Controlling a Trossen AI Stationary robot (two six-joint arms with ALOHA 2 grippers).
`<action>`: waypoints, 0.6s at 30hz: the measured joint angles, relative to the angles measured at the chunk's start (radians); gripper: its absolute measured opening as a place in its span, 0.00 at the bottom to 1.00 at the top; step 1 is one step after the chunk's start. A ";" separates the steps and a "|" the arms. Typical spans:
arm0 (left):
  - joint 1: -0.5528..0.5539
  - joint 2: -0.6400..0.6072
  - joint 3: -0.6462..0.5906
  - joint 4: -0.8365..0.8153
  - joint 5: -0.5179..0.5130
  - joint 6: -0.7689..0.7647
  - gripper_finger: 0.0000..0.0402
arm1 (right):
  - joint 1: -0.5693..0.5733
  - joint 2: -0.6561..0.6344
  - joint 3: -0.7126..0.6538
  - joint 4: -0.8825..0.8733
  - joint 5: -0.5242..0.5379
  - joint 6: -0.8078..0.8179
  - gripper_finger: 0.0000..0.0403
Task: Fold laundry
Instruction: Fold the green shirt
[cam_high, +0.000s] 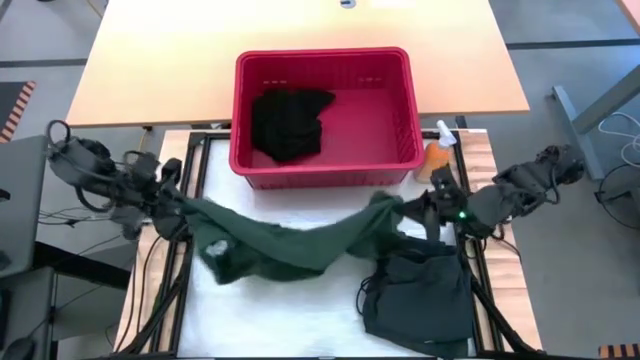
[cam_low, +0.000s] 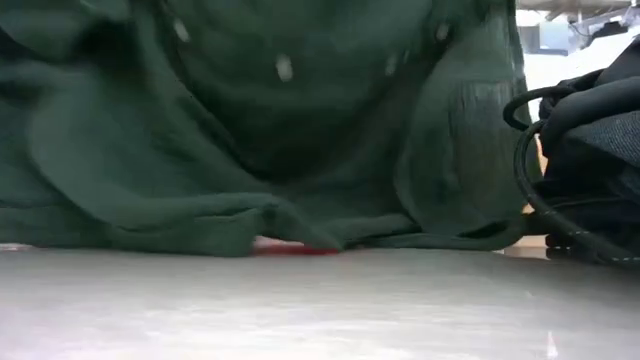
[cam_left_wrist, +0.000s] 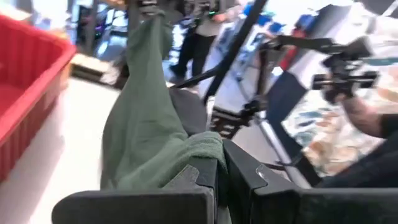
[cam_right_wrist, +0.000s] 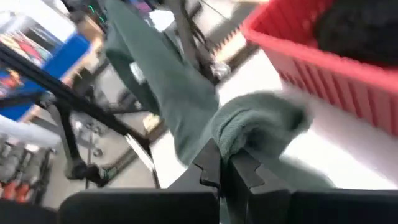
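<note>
1. The left gripper (cam_left_wrist: 219, 177) fills the near edge of the left wrist view, its dark jaws pressed together on a bunched fold of the green shirt (cam_left_wrist: 146, 134).
2. From that pinch the shirt sags away in a slack band, rising to the far end, where the other arm (cam_left_wrist: 208, 9) has it.
3. The red basket (cam_left_wrist: 28, 93) stands to one side on the white counter (cam_left_wrist: 65, 140), its ribbed wall close to the cloth.
4. Beyond the shirt there are black frame bars and cables (cam_left_wrist: 249, 93), blurred.
5. A person's forearm (cam_left_wrist: 367, 118) shows at the far edge, beside a black clamp.
</note>
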 joint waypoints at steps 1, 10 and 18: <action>0.000 -0.006 0.000 0.002 0.019 0.007 0.00 | 0.008 -0.010 0.000 0.024 0.003 -0.023 0.06; 0.000 -0.048 0.000 -0.013 0.273 0.061 0.00 | 0.140 -0.125 0.002 -0.170 0.030 0.005 0.06; 0.000 -0.123 0.000 0.001 0.172 0.121 0.00 | 0.171 -0.198 0.002 -0.403 0.163 0.204 0.06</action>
